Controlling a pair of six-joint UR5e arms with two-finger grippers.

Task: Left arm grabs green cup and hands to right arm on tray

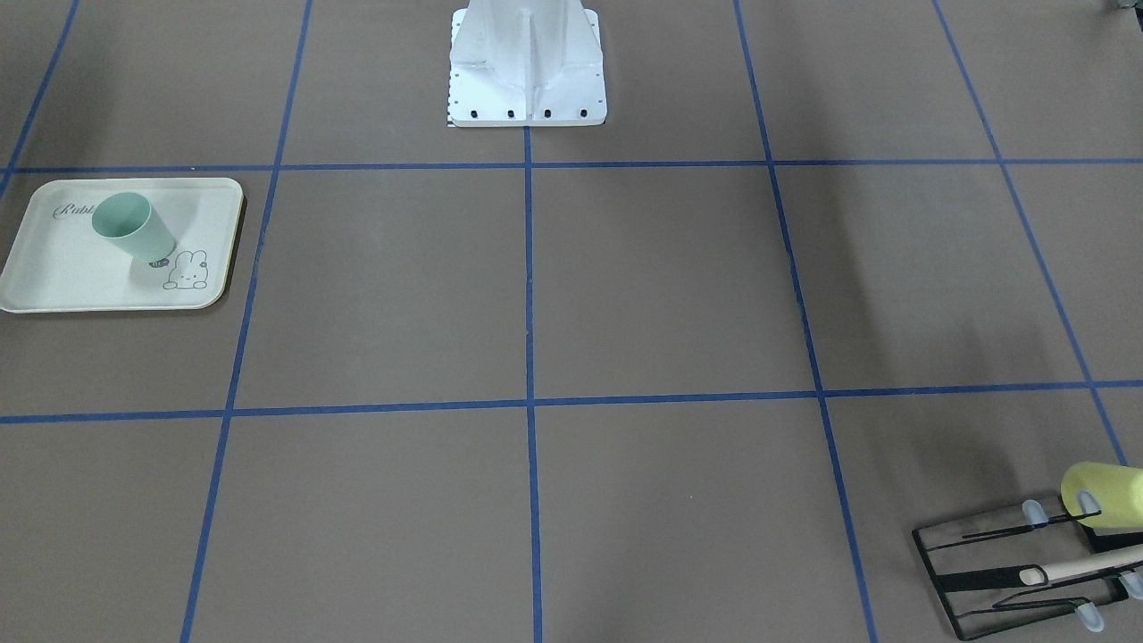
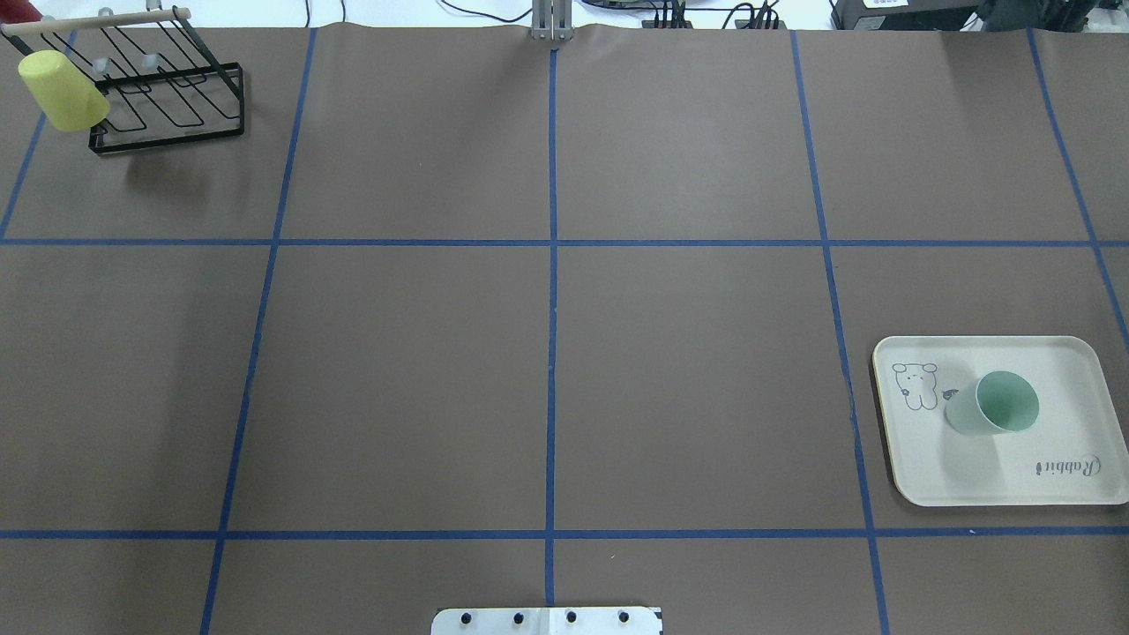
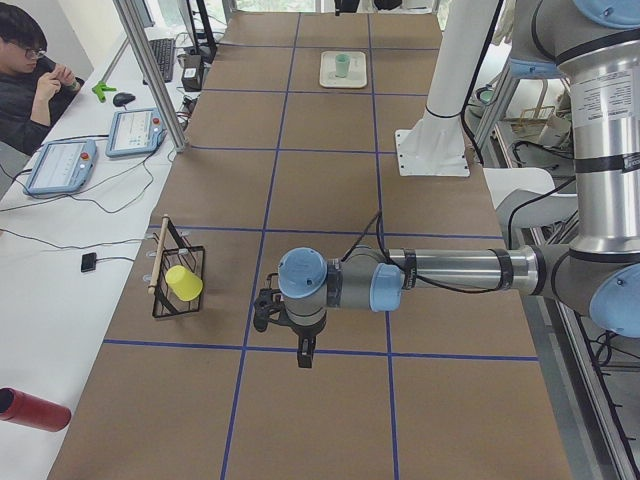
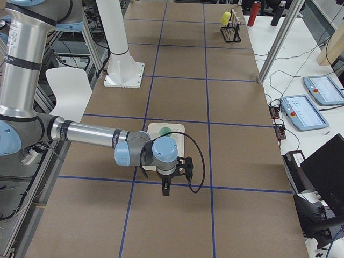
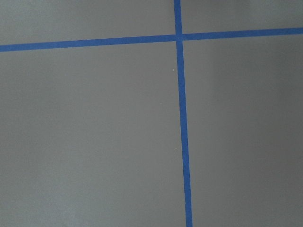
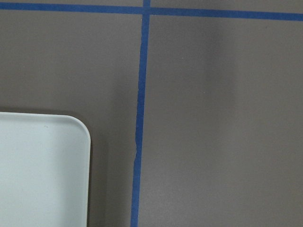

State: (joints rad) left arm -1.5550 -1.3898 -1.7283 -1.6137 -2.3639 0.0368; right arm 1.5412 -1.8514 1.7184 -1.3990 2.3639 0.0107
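The green cup [image 1: 132, 228] stands mouth up on the cream tray [image 1: 54, 277], near the rabbit drawing. It also shows in the overhead view [image 2: 992, 404] on the tray [image 2: 1058, 423]. Neither gripper shows in the overhead or front views. In the left side view the left gripper [image 3: 303, 358] hangs over bare table, far from the cup [image 3: 342, 66]. In the right side view the right gripper [image 4: 165, 189] hangs just off the tray [image 4: 178, 132]. I cannot tell whether either is open or shut. The right wrist view shows a tray corner [image 6: 38, 165].
A black wire rack [image 2: 168, 97] with a pale yellow cup [image 2: 62, 78] on it stands at the far corner on the left arm's side. The white robot base [image 1: 527, 80] is at the table's edge. An operator [image 3: 30, 80] sits beside the table.
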